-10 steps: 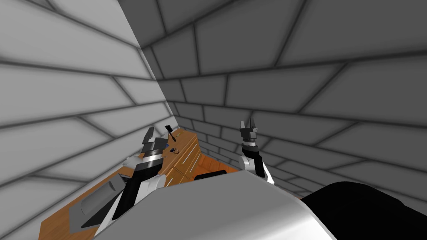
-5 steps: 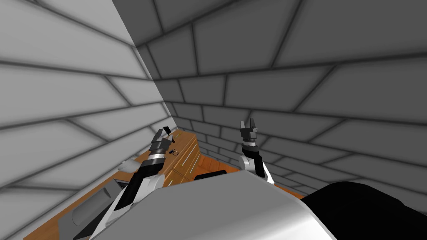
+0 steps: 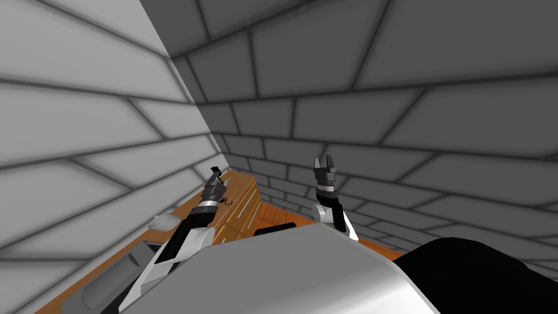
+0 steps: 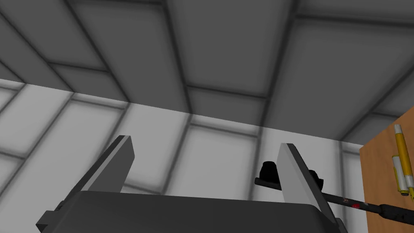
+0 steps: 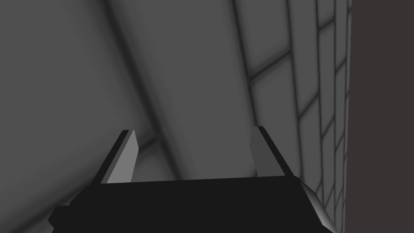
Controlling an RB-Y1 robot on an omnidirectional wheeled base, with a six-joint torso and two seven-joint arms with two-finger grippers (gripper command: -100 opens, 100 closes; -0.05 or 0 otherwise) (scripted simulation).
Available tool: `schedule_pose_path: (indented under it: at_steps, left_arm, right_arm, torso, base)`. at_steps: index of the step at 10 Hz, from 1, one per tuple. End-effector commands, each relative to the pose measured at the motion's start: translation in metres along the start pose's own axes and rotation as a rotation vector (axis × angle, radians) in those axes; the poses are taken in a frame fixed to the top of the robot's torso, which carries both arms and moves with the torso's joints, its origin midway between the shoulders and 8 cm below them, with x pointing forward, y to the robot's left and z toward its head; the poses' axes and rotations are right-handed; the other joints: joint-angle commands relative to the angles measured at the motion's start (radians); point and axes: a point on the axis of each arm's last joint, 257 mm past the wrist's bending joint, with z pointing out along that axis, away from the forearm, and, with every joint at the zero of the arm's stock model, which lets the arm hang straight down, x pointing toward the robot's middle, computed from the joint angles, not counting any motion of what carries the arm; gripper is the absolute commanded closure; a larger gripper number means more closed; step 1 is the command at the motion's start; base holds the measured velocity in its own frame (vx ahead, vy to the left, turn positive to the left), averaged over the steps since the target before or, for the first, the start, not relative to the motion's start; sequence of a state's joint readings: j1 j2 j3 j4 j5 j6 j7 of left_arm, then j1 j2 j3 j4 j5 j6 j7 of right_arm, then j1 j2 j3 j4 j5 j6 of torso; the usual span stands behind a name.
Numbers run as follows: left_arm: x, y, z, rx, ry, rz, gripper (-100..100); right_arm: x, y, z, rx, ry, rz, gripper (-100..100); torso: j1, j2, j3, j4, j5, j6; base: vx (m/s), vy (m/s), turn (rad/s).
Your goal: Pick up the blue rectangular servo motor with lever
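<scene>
Since a second ago, the left arm has stretched farther out over the wooden cabinet [image 3: 244, 207], carrying the left gripper [image 3: 214, 184] toward the far corner. The blue patch that then showed beside the gripper is now covered by it. Its fingers [image 4: 117, 166] stand wide apart with nothing between them. The right gripper [image 3: 325, 162] is raised well apart at about 3 o'clock from the left one, its fingers [image 5: 121, 157] just as wide and empty.

A black long-handled tool [image 4: 269, 172] lies just past the left fingertips, at about 12 o'clock from the gripper in the head view. A small dark ring [image 3: 228, 201] sits at about 4 o'clock from it. A yellow-and-white pen-like stick [image 4: 402, 162] lies on the wooden top.

The blue servo motor cannot be made out now; it probably lies on the cabinet top under or just behind the left gripper. The step in hand looks like the reach. The wrist camera looks at the walls rather than the top, so the next move likely calls for tipping the hand down, finding the servo, and straddling it without snagging the tool.
</scene>
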State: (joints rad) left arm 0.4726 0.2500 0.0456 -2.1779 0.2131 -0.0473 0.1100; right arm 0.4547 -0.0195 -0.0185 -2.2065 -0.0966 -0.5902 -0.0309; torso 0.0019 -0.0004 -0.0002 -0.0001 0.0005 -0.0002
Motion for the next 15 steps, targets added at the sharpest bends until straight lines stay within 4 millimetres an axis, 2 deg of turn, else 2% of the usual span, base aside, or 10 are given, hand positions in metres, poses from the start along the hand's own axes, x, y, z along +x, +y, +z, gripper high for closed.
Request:
schedule_pose_path:
  at_steps: [1, 2, 3, 4, 6, 8, 9, 11, 14, 15]
  left_arm:
    - [-0.002, 0.014, 0.001, -0.053, 0.001, -0.002, -100]
    - [-0.003, 0.016, 0.001, -0.059, 0.0, -0.002, -100]
    - [-0.005, 0.03, 0.002, -0.107, 0.0, -0.004, -100]
    - [-0.005, 0.03, 0.002, -0.107, 0.0, -0.004, -100]
    - [-0.01, 0.056, 0.002, -0.193, 0.003, -0.005, -100]
    - [-0.013, 0.073, 0.001, -0.251, 0.003, -0.004, -100]
    - [-0.013, 0.074, 0.0, -0.258, 0.002, -0.004, -100]
    - [-0.019, 0.1, -0.003, -0.346, 0.007, 0.001, -100]
    - [-0.024, 0.12, -0.008, -0.419, 0.006, 0.006, -100]
    - [-0.028, 0.132, -0.01, -0.465, 0.008, 0.013, -100]
  right_arm:
    - [0.0, 0.0, 0.0, 0.0, 0.0, 0.0, 0]
    - [0.0, 0.0, 0.0, 0.0, 0.0, 0.0, 0]
    - [0.0, 0.0, 0.0, 0.0, 0.0, 0.0, 0]
    - [0.0, 0.0, 0.0, 0.0, 0.0, 0.0, 0]
    - [0.0, 0.0, 0.0, 0.0, 0.0, 0.0, 0]
    - [0.0, 0.0, 0.0, 0.0, 0.0, 0.0, 0]
    - [0.0, 0.0, 0.0, 0.0, 0.0, 0.0, 0]
    - [0.0, 0.0, 0.0, 0.0, 0.0, 0.0, 0]
    - [0.0, 0.0, 0.0, 0.0, 0.0, 0.0, 0]
    - [0.0, 0.0, 0.0, 0.0, 0.0, 0.0, 0]
  torso:
    - [0.0, 0.0, 0.0, 0.0, 0.0, 0.0]
    - [0.0, 0.0, 0.0, 0.0, 0.0, 0.0]
    - [-0.001, 0.0, 0.0, 0.0, 0.0, 0.0]
    - [0.0, 0.0, 0.0, 0.0, 0.0, 0.0]
    - [-0.001, 0.0, 0.0, 0.0, 0.0, 0.0]
    - [0.0, 0.0, 0.0, 0.0, 0.0, 0.0]
    - [0.0, 0.0, 0.0, 0.0, 0.0, 0.0]
    - [0.0, 0.0, 0.0, 0.0, 0.0, 0.0]
    - [0.0, 0.0, 0.0, 0.0, 0.0, 0.0]
    - [0.0, 0.0, 0.0, 0.0, 0.0, 0.0]
  base:
    - [0.001, 0.021, -0.049]
    - [0.001, 0.017, -0.034]
    - [-0.002, 0.021, -0.072]
    - [-0.002, 0.021, -0.036]
    - [0.0, 0.025, -0.091]
    - [-0.002, 0.029, -0.048]
    - [-0.001, 0.02, -0.043]
    - [0.0, 0.027, -0.091]
    - [-0.001, 0.025, -0.049]
    - [-0.003, 0.024, -0.064]
